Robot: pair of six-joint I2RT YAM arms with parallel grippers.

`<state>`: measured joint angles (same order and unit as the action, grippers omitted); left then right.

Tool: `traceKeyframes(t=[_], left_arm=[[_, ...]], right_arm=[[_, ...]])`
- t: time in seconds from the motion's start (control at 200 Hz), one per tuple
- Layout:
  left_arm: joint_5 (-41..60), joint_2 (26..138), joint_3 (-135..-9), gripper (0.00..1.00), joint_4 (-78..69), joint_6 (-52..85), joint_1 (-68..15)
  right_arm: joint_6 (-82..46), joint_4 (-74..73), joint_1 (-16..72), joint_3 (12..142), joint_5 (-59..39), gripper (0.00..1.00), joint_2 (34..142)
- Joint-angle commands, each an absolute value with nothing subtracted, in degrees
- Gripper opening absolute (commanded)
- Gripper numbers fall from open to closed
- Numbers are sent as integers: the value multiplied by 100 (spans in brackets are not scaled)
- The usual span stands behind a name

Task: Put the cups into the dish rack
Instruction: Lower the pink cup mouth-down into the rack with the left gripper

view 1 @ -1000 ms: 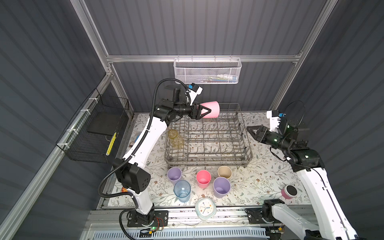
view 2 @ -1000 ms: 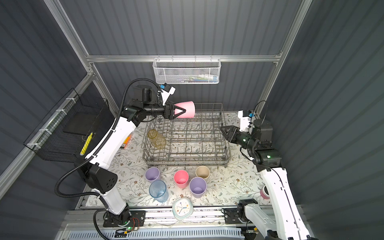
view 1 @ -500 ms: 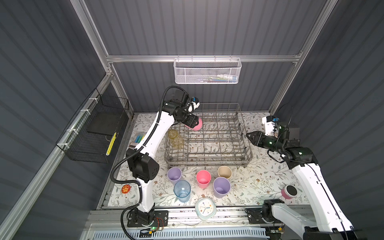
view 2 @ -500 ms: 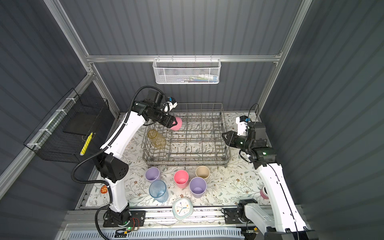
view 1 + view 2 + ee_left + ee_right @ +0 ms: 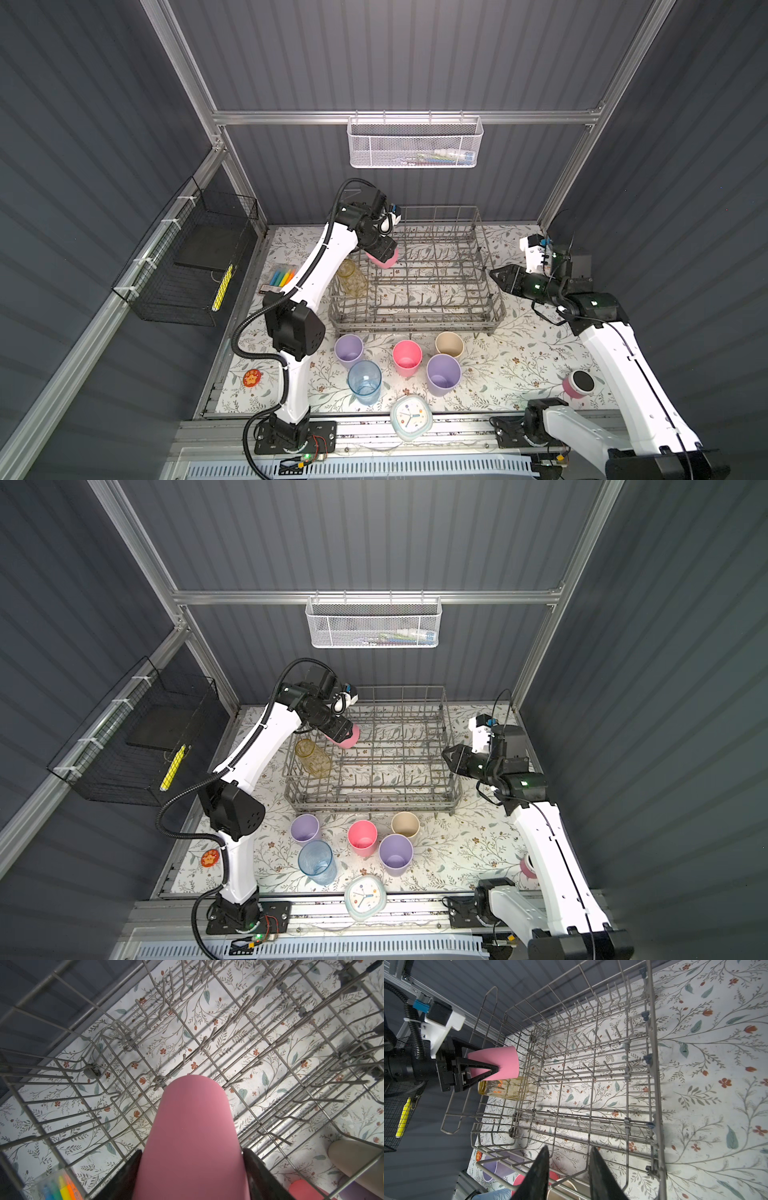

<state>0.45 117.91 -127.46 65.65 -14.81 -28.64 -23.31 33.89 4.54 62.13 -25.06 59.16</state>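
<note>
My left gripper (image 5: 380, 251) (image 5: 192, 1160) is shut on a pink cup (image 5: 385, 262) (image 5: 348, 738) (image 5: 191, 1126) (image 5: 497, 1064), gripping near its base, mouth pointing down toward the back-left tines of the dish rack (image 5: 415, 322) (image 5: 374, 801) (image 5: 652, 1064). A yellowish patterned glass (image 5: 352, 279) (image 5: 314, 760) (image 5: 505, 1088) leans in the rack's left end. In front of the rack stand two lilac cups (image 5: 349, 349) (image 5: 443, 374), a pink cup (image 5: 407, 357), a beige cup (image 5: 449, 344) and a blue cup (image 5: 364, 381). My right gripper (image 5: 494, 274) (image 5: 569, 1152) hangs open and empty at the rack's right end.
A clock (image 5: 410, 417) lies at the front edge and a small pink cylinder with a black end (image 5: 579, 383) at the front right. A marker pack (image 5: 282, 278) and an orange disc (image 5: 252, 377) lie left. A black wire basket (image 5: 187, 266) and a white mesh basket (image 5: 415, 143) hang on the walls.
My left arm has swung the pink cup down from the rack's back edge into its back-left part, tipping the cup from sideways to mouth-down. The right gripper has drifted a little toward the rack.
</note>
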Motion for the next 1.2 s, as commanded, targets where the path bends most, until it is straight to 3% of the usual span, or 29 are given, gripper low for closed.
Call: traceKeyframes(t=[0.0, 1.196], left_arm=[[-79, 11893, -12968, 56, 6790, -1625, -2914], [-491, 12794, -13037, 58, 6951, -1666, -3103]], right_arm=[[-2276, 3298, 422, 6161, -2506, 34, 5934], [-2324, 3120, 418, 5915, -2679, 35, 6134]])
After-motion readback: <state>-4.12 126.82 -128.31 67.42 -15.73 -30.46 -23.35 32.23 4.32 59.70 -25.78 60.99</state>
